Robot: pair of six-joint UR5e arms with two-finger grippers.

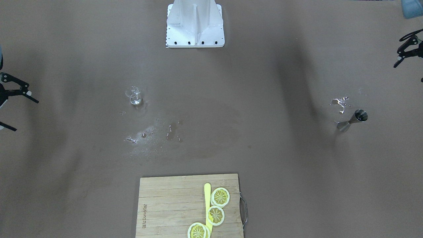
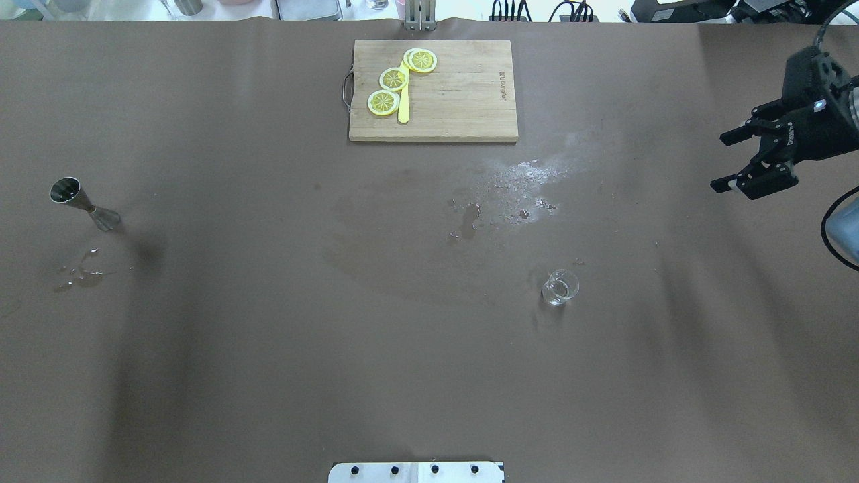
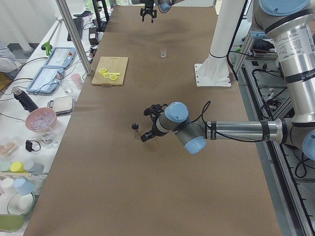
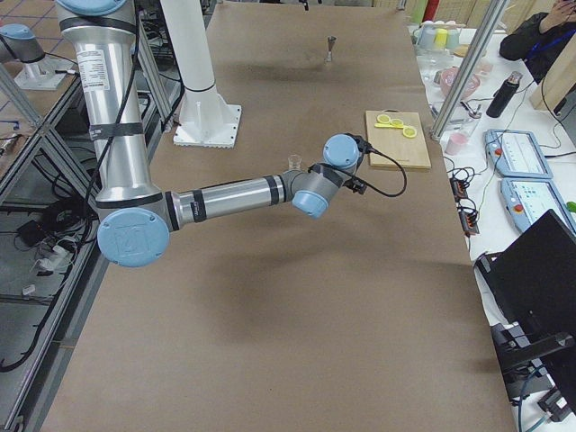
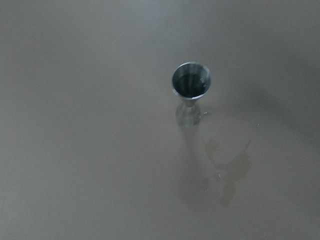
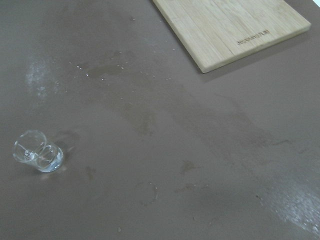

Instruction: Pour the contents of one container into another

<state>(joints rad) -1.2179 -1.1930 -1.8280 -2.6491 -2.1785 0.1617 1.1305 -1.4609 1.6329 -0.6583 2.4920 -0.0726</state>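
A steel jigger stands upright on the brown table, on my left side, also seen in the overhead view and from the left wrist. A small clear glass beaker stands on my right side, with a little clear liquid at its bottom. My left gripper hangs open and empty, off to the side of the jigger and raised above the table. My right gripper is open and empty near the table's right end, well apart from the beaker.
A wooden cutting board with lemon slices and a yellow knife lies at the far middle. Puddles wet the paper beside the jigger and between board and beaker. The robot's white base sits at the near edge.
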